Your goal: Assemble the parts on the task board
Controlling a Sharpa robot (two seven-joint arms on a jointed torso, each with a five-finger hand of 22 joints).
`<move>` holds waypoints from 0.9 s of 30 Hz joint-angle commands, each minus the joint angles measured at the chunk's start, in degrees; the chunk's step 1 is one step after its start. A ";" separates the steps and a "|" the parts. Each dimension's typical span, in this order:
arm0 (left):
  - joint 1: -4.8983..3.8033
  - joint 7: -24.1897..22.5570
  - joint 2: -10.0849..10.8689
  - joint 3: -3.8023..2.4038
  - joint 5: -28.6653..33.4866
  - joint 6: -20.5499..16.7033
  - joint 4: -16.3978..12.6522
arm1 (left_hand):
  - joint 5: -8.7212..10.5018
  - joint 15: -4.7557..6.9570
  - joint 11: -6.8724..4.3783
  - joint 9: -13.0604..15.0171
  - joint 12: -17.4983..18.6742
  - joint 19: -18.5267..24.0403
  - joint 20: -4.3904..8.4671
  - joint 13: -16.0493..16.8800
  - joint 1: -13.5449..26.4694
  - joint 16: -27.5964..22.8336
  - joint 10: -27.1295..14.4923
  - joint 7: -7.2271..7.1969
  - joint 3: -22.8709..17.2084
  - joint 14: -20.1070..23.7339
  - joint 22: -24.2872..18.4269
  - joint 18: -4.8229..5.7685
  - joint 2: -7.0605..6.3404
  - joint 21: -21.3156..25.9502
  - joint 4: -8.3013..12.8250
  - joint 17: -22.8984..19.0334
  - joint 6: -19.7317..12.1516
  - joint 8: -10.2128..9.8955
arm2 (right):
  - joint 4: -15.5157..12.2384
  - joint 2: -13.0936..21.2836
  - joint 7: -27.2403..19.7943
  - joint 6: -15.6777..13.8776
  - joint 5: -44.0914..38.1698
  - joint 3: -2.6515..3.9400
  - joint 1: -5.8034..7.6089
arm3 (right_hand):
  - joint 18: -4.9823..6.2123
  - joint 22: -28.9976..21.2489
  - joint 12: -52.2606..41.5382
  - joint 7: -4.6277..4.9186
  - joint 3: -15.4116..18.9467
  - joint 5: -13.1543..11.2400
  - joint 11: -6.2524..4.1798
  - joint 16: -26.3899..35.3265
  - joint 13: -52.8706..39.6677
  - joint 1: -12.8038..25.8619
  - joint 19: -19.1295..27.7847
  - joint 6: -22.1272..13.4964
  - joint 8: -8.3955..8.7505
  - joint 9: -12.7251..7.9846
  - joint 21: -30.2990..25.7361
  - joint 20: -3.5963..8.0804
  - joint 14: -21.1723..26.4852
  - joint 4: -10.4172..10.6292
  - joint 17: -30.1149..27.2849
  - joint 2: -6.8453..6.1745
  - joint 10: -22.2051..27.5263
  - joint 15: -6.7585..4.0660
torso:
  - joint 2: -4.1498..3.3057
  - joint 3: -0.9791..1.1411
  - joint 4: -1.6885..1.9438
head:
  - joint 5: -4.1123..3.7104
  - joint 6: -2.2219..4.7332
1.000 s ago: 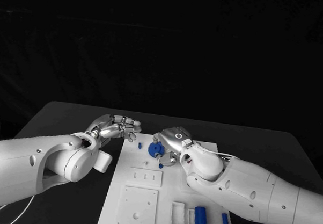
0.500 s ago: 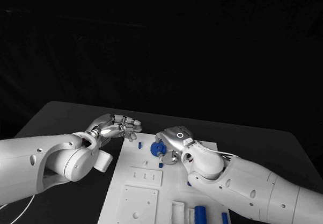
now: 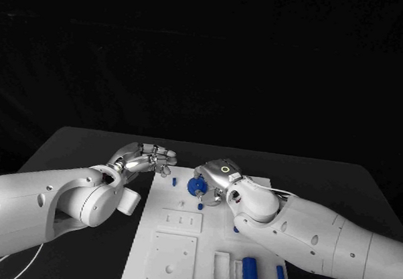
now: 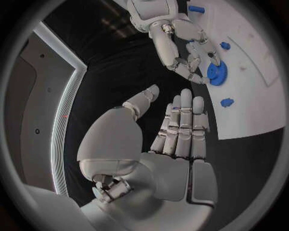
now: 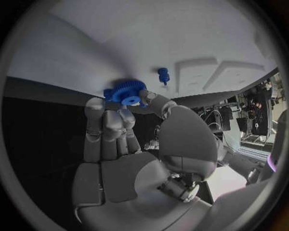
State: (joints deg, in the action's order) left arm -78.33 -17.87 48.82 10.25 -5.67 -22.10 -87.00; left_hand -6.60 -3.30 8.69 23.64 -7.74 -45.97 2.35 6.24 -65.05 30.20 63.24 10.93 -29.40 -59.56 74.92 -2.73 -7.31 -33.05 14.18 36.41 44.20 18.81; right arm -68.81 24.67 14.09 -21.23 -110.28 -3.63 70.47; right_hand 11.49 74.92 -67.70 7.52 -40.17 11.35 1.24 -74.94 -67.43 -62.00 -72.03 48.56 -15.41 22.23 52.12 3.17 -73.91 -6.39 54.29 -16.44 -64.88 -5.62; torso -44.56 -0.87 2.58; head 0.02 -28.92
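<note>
Blue gear (image 5: 124, 91) pinched by the right hand (image 3: 219, 178) over the task board (image 3: 175, 258); left hand (image 3: 146, 157) empty, fingers loosely apart.

right robot hand (image 3: 219, 178) and blue gear (image 3: 196, 186) shifted slightly, to the right

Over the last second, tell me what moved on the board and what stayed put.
The right hand with the blue gear in its fingers has shifted slightly to the right, and it keeps its grip on the gear. Nothing was taken up or let go. The left hand still hovers beside the task board, holding nothing, and the blue cylinder and blue pin on the near end lie as before.
</note>
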 commanded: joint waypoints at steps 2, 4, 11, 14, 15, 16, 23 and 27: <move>-0.07 -0.23 -0.14 -0.04 -0.22 0.87 -0.10 | 0.13 0.21 -0.19 -0.03 -0.15 -0.07 0.25 0.08 0.43 -0.27 -0.41 0.33 -0.23 -0.35 0.87 -0.82 0.13 -0.21 0.15 0.07 0.01 -0.13 | 0.27 0.01 -1.45 4.12 4.09 -0.08 -0.10 | 3.51 0.84 0.27 0.13 -0.41 7.14 -0.18 0.24 0.03 -0.92 0.36 -1.21 0.38 0.00 -0.40 0.42 0.03 -0.63 0.33 0.17 -0.12 0.48 | 0.01 -0.09 0.17 | -0.13 -0.10; -0.07 -0.11 -0.12 -0.04 -0.22 0.94 -0.15 | 0.13 0.20 -0.18 -0.03 -0.15 -0.06 0.24 0.08 0.43 -0.28 -0.43 0.32 -0.22 -0.34 0.87 -0.82 0.12 -0.21 0.16 0.08 0.04 -0.11 | 0.39 0.08 -1.59 4.52 5.01 -0.08 -0.10 | 3.51 0.87 0.26 0.09 -0.58 10.72 -0.12 0.28 0.03 -0.80 0.33 -1.42 0.33 0.08 -0.40 0.36 0.00 -0.85 0.47 0.54 -0.04 0.44 | 0.02 -0.11 0.14 | -0.15 -0.10; -0.07 0.03 -0.04 -0.04 -0.23 0.78 -0.14 | 0.13 0.18 -0.08 -0.05 -0.07 -0.01 0.23 0.04 0.43 -0.34 -0.75 0.33 -0.27 -0.32 0.86 -0.82 0.21 -0.22 0.14 0.13 -0.04 -0.15 | 0.37 0.57 -1.39 4.46 5.86 -0.08 -0.10 | 3.51 0.99 0.36 -0.17 -3.59 21.34 -0.37 0.63 0.11 -1.61 0.59 -1.70 -0.09 0.45 -0.44 0.18 0.01 -3.64 0.92 4.12 0.27 0.22 | 0.01 -0.02 0.10 | -0.08 -0.22; -0.07 0.01 0.01 -0.04 -0.23 0.74 -0.13 | 0.14 0.17 -0.06 -0.05 -0.06 0.00 0.22 0.04 0.46 -0.35 -0.80 0.35 -0.26 -0.32 0.86 -0.81 0.19 -0.23 0.13 0.14 -0.07 -0.16 | 0.44 0.60 -1.34 4.48 6.15 -0.08 -0.10 | 3.51 1.03 0.29 -0.12 -4.11 21.66 -0.33 0.71 0.07 -0.97 0.50 -1.62 -0.29 0.57 -0.33 0.09 -0.06 -4.44 1.06 4.59 0.19 0.24 | 0.01 -0.04 0.08 | -0.08 -0.23; -0.07 0.01 0.00 -0.04 -0.23 0.74 -0.12 | 0.14 0.17 -0.06 -0.06 -0.06 0.01 0.22 0.04 0.47 -0.35 -0.81 0.35 -0.26 -0.32 0.86 -0.81 0.19 -0.23 0.12 0.14 -0.07 -0.16 | 0.49 0.59 -1.33 4.58 6.46 -0.08 -0.10 | 3.51 1.04 0.24 -0.11 -4.18 21.50 -0.32 0.72 0.03 -0.81 0.47 -1.56 -0.35 0.61 -0.30 0.08 -0.09 -4.59 1.10 4.70 0.12 0.24 | 0.02 -0.06 0.05 | -0.04 -0.21; -0.07 0.02 -0.03 -0.04 -0.23 0.72 -0.11 | 0.15 0.17 -0.05 -0.06 -0.05 0.01 0.22 0.04 0.48 -0.36 -0.82 0.35 -0.26 -0.32 0.86 -0.81 0.18 -0.23 0.12 0.14 -0.08 -0.17 | 0.54 0.59 -1.33 4.74 6.90 -0.08 -0.10 | 3.51 1.03 0.22 -0.11 -4.26 21.33 -0.32 0.74 0.02 -0.65 0.44 -1.56 -0.39 0.64 -0.28 0.07 -0.11 -4.75 1.13 4.81 0.09 0.25 | 0.03 -0.07 0.04 | -0.03 -0.21; -0.07 0.04 -0.05 -0.04 -0.23 0.71 -0.08 | 0.15 0.16 -0.03 -0.07 -0.04 0.01 0.22 0.03 0.49 -0.37 -0.89 0.37 -0.25 -0.31 0.86 -0.81 0.16 -0.24 0.12 0.16 -0.12 -0.19 | 0.68 0.65 -0.90 4.86 8.38 -0.08 -0.10 | 3.51 0.93 0.37 -0.11 -7.15 18.43 -0.34 0.95 0.16 -1.13 0.55 -2.24 -0.27 0.65 -0.43 0.16 -0.14 -6.13 1.39 6.53 0.25 0.25 | 0.00 0.02 0.02 | -0.01 -0.16; -0.07 0.10 0.01 -0.04 -0.25 0.69 -0.08 | 0.15 0.16 -0.02 -0.07 -0.04 0.02 0.22 0.03 0.46 -0.38 -0.93 0.38 -0.27 -0.31 0.86 -0.82 0.17 -0.24 0.13 0.17 -0.15 -0.20 | 0.81 0.84 -0.85 5.53 9.51 -0.08 -0.09 | 3.51 1.00 0.31 -0.09 -12.14 13.51 -0.29 1.10 0.12 -0.11 0.40 -2.78 -0.18 0.64 -0.34 -0.11 -0.27 -5.57 1.69 6.97 0.18 0.28 | 0.00 0.01 0.04 | 0.00 -0.19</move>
State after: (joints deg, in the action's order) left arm -78.33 -17.55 48.88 10.25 -5.70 -21.99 -86.97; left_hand -6.60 -3.30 8.66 23.64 -7.74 -45.96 2.34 6.23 -65.06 30.20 62.79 10.93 -29.40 -59.55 74.91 -2.73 -7.31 -33.05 14.18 36.52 44.20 18.81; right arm -68.19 25.36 12.98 -18.31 -102.60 -3.54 70.58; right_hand 11.59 74.91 -67.66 7.43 -51.76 25.26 1.11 -74.06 -67.30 -62.45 -71.71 46.02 -15.74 22.88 51.91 3.27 -73.91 -12.02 55.94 -9.49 -64.62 -5.61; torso -44.55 -0.87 2.62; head 0.01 -29.09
